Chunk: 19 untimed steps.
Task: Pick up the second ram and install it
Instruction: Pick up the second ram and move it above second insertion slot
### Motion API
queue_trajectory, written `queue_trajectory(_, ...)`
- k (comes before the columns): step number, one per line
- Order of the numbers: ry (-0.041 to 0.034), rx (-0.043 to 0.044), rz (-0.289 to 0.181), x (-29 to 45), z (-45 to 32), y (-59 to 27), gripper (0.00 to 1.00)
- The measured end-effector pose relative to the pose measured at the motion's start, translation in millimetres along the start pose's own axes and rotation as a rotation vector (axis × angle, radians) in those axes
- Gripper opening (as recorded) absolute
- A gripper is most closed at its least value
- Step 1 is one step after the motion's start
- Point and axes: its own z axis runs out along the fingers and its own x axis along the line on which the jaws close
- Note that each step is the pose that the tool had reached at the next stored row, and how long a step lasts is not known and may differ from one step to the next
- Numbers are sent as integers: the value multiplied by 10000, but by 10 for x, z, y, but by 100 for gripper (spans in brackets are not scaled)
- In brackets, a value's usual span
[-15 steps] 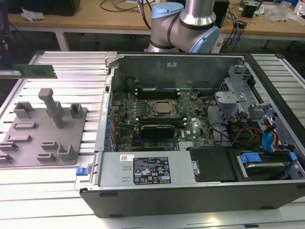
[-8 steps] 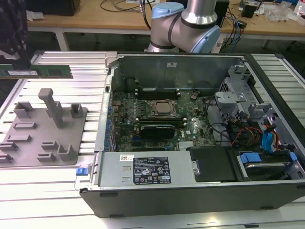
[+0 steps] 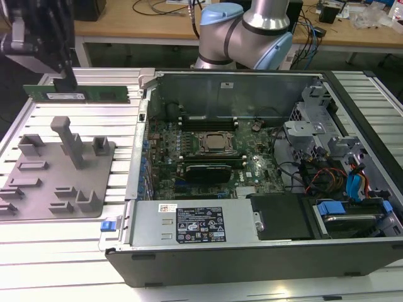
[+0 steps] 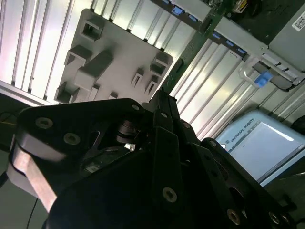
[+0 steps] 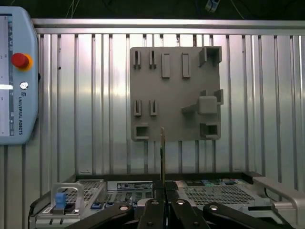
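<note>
The open computer case [image 3: 233,94] is sitting at the exterior view's right, with the grey holder plate [image 3: 38,201] lying beside it. The gripper [image 3: 64,85] is clamping the second ram [image 3: 94,94], holding it level in the air near the plate, outside the case.

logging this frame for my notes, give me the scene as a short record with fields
gripper: gripper shut on the second ram
ram pose: on edge, long side level, held in the air
ram place: over the slatted table, by the grey fixture plate, to the exterior view's left of the open computer case
install status: ram not yet in a motherboard slot
</note>
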Motion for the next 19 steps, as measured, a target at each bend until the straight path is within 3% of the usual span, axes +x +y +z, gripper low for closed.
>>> queue_trajectory(1, -1, 1, 0, 0, -1, -36, 9)
queue_trajectory(6, -2, 0, 2, -4, -16, -412, 9)
queue_trajectory(8, -1, -1, 1, -5, -20, -499, 9)
queue_trajectory(14, -1, -1, 1, -10, -38, -895, 9)
queue_trajectory(19, -1, -4, 3, -15, -43, -1388, 9)
